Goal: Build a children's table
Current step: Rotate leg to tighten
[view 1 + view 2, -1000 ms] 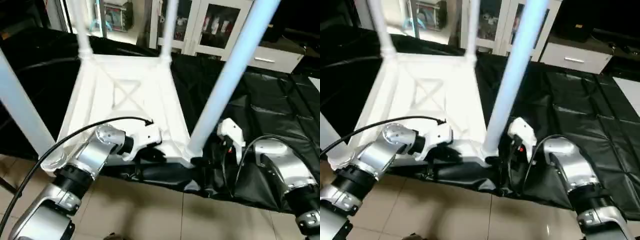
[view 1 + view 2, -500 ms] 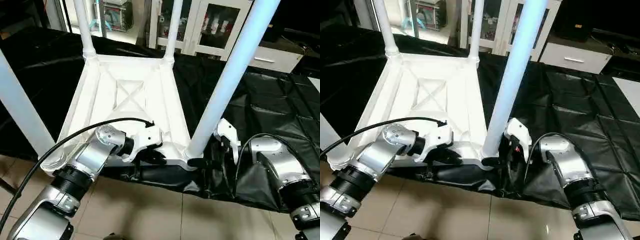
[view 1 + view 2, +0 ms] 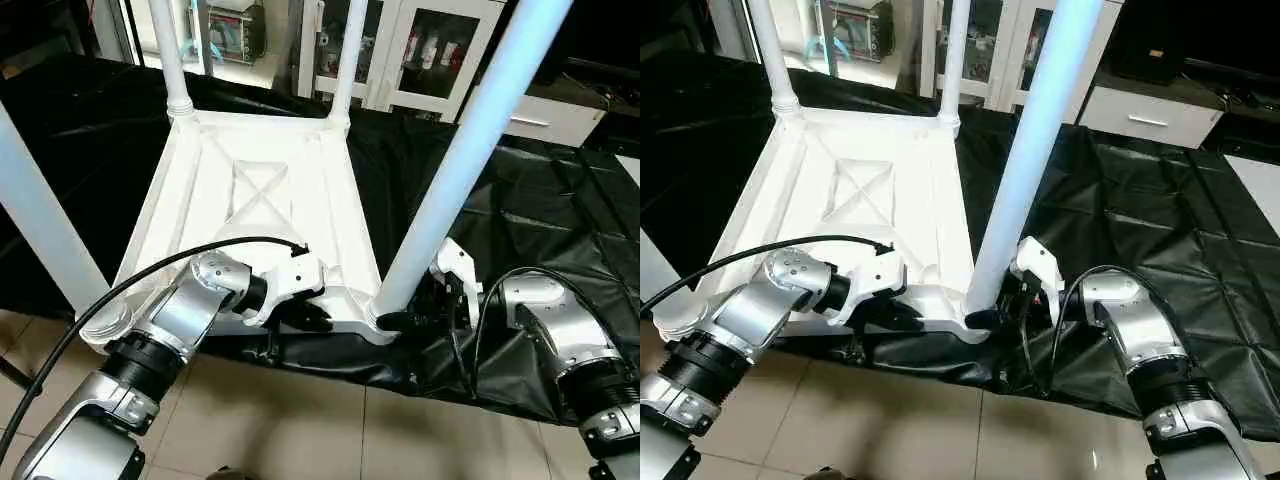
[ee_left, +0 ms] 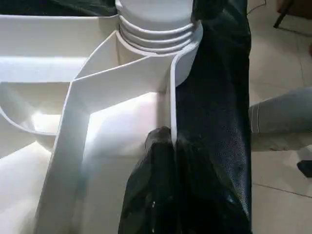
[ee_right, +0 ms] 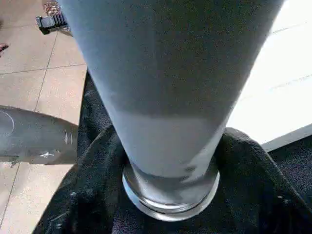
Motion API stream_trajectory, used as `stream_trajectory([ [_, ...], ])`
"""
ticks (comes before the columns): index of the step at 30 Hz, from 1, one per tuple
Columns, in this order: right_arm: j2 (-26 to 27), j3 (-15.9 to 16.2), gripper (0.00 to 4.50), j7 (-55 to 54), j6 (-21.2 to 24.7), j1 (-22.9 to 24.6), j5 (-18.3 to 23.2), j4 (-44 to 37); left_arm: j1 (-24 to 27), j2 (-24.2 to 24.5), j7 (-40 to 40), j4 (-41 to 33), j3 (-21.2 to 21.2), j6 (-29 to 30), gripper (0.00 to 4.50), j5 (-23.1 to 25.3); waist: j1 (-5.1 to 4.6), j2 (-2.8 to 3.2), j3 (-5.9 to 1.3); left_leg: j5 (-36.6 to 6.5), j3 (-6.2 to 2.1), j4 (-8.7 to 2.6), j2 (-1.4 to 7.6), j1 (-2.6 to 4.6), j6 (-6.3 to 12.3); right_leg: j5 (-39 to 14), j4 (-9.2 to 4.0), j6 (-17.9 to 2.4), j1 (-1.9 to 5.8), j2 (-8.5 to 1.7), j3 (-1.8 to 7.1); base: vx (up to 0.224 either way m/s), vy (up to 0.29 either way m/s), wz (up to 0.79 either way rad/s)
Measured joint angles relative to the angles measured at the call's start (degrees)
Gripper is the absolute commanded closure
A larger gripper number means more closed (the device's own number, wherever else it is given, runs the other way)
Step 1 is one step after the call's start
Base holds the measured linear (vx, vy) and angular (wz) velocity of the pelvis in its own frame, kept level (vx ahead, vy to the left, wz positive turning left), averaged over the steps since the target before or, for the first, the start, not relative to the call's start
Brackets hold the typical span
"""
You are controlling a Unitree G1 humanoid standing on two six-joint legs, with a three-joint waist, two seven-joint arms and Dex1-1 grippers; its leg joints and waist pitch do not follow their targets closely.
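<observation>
Children's table [image 3: 262,215], white plastic, rectangular top with X-ribbed underside, lies upside down on a tabletop draped in crinkled black plastic sheet [image 3: 560,230], its near edge along the tabletop's front edge. Four long tapered white tube legs stand up from the round corner sockets; the near-right leg [image 3: 462,160] runs out of frame at the top and the near-left leg at the left, so their ends are cut off. Left pincer [image 3: 308,312] is on the top's near rim, black fingers [image 4: 163,165] pressed together, pinching the thin rim wall just beside the near-right socket. Right pincer [image 3: 1012,300] sits at the base of the near-right leg, fingers either side of it; the leg and black sheet hide the fingertips, so can't tell if they're actually clamped on it or just around it.
</observation>
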Motion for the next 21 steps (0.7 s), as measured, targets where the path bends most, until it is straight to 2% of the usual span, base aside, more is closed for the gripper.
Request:
stream_trajectory([
  [4, 0.11, -0.09, 2.12, 0.22, 0.02, -0.01, 0.16, 0.34, 0.0, 0.0, -0.11, 0.0, -0.06, 0.11, 4.5, 0.0, 0.0, -0.03, -0.02, 0.0, 0.0, 0.01, 0.0, 0.04, 0.0, 0.0, 0.01, 0.0, 0.03, 0.0, 0.0, 0.0, 0.0, 0.0],
  [8, 2.39, -0.72, 2.16, -3.42, -1.22, -0.27, -0.24, 2.86, -0.22, -0.34, 1.28, 0.78, 0.13, 0.71, 4.5, 0.42, -0.32, -0.32, -0.21, 0.0, -0.02, 0.03, 0.03, 0.33, -0.02, 0.0, 0.1, 0.0, 0.26, 0.02, 0.0, 0.0, 0.0, 0.0],
  [10, 4.86, -2.14, 2.17, -10.96, -1.27, -1.45, -1.42, 5.31, -1.67, -2.91, 6.34, 4.13, 1.36, 1.79, 4.5, 1.68, -0.91, -0.44, -0.28, -0.01, -0.03, 0.1, 0.0, 0.6, -0.04, 0.06, 0.11, -0.09, 0.44, 0.02, 0.06, 0.0, 0.0, 0.0],
  [12, 8.04, -4.5, 2.24, -20.89, 1.15, -2.79, -2.32, 7.39, -3.93, -6.64, 13.38, 8.96, 2.81, 2.93, 4.5, 2.8, -1.8, -0.52, -0.27, -0.01, -0.14, 0.13, -0.02, 0.64, -0.05, -0.05, -0.08, 0.09, 0.46, 0.02, -0.01, -0.071, 0.006, -0.06],
  [16, 13.08, -8.61, 2.31, -37.4, 4.09, -3.85, -2.57, 9.12, -7.04, -13.09, 24.47, 15.8, 5.03, 5.79, 4.5, 2.75, -2.66, -0.49, -0.24, 0.0, -0.34, 0.2, -0.08, 0.59, -0.05, -0.07, -0.42, 0.12, 0.34, 0.0, -0.16, -0.061, 0.013, -0.09],
  [19, 19.17, -11.01, 2.38, -52.72, 3.46, -5.85, -3.73, 11.57, -9.79, -17.33, 32.53, 21.24, 6.68, 6.07, 4.5, 2.83, -3.44, -0.33, -0.18, 0.0, -0.44, 0.2, -0.09, 0.46, -0.05, -0.07, -0.6, 0.12, 0.17, 0.01, -0.27, 0.0, 0.0, 0.0],
  [21, 23.22, -12.18, 2.41, -63.1, 1.89, -6.57, -5.47, 12.51, -11.63, -19.88, 36.9, 24.88, 7.79, 5.33, 4.5, 2.93, -3.53, -0.19, -0.14, 0.0, -0.53, 0.18, -0.09, 0.23, -0.05, -0.06, -0.78, 0.12, -0.01, 0.02, -0.36, 0.0, 0.0, 0.0],
])
